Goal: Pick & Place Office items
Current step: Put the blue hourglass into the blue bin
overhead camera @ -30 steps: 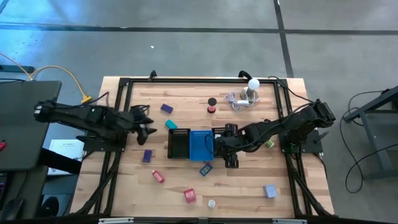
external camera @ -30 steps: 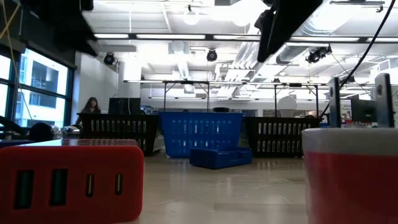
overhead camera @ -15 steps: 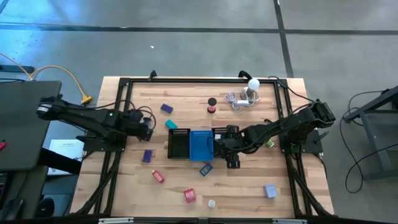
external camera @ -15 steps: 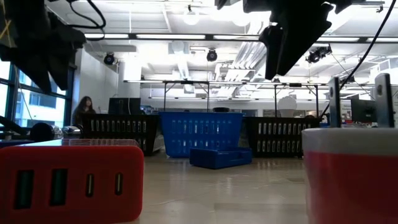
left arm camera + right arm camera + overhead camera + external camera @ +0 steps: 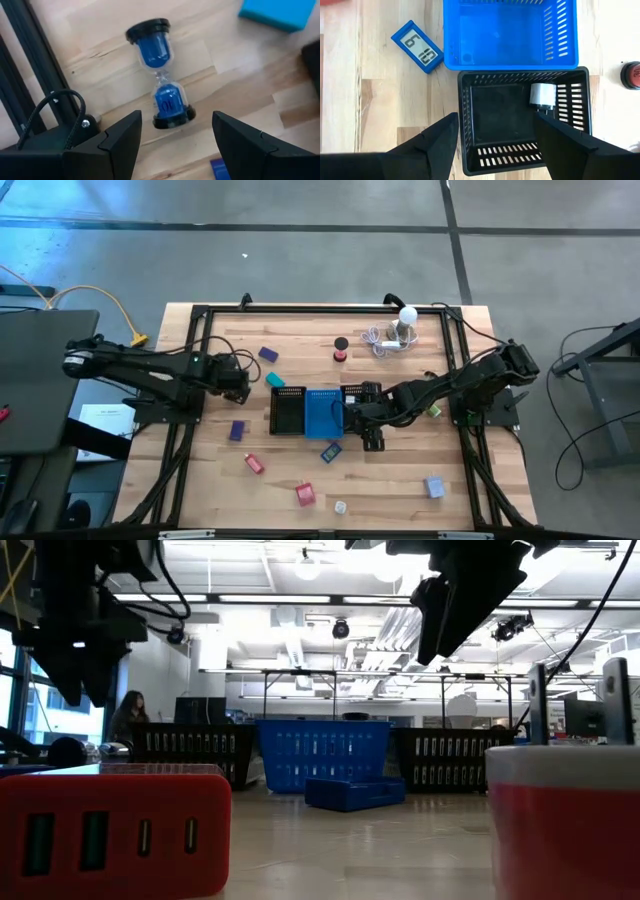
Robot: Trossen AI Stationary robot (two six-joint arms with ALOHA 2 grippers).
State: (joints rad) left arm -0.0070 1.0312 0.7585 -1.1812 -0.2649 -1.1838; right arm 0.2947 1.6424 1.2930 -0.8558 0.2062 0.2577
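1. The left gripper [image 5: 172, 145] hung with its fingers spread wide and nothing between them, directly over a blue hourglass [image 5: 160, 75] that lay on its side on the wooden table [image 5: 400, 480].
2. In the high view, that left gripper [image 5: 240, 380] sat well to the left of the blue tray [image 5: 322, 412], near a teal block [image 5: 274, 379].
3. The right gripper [image 5: 492, 145] was open and empty above a black mesh tray [image 5: 490, 120], which touched the blue tray [image 5: 510, 35].
4. A small white charger [image 5: 542, 96] lay inside the black mesh tray.
5. A blue clock [image 5: 417, 46] lay on the table just beside the blue tray.
6. A purple block [image 5: 236, 430], a red block [image 5: 305, 495] and a grey block [image 5: 434, 486] lay scattered, apart from the blue tray.
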